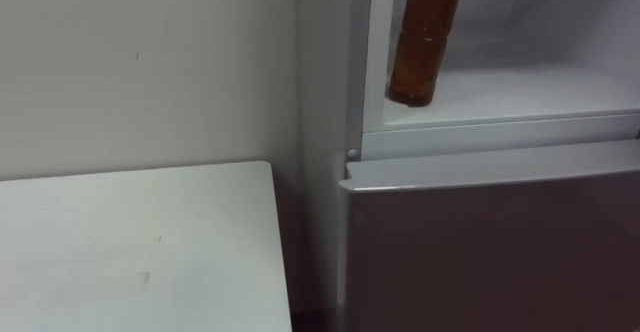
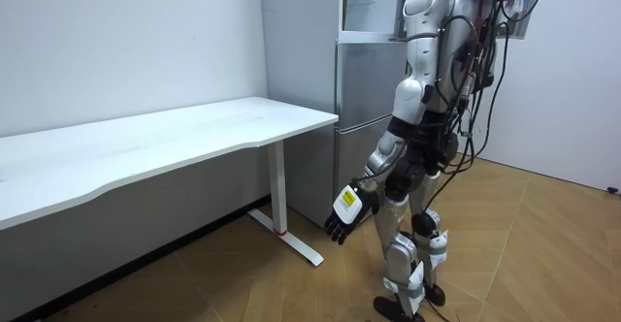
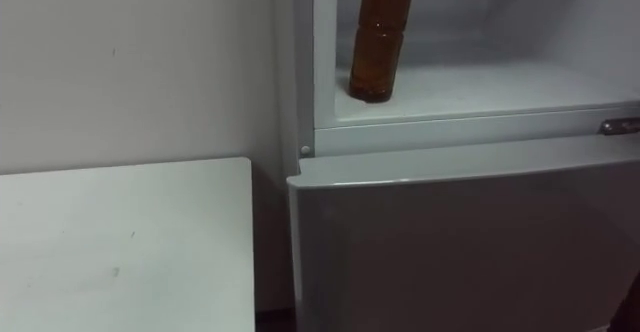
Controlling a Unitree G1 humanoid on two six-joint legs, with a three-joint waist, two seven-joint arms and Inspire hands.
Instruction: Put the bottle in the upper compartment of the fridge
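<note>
We are seeing the brown bottle (image 1: 422,42) leaning just inside the upper fridge (image 1: 530,92), while our left hand (image 2: 343,217) is hanging relaxed and open far below.

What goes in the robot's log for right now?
bottle: tilted, base at upper fridge shelf | left hand: open, hanging at side

Long white rectangular surface (image 2: 146,147) on white metal legs, set along plain pale wall (image 2: 116,41). Its corner (image 1: 130,242) near wall. Light wooden herringbone floor (image 2: 543,254) underneath.
</note>
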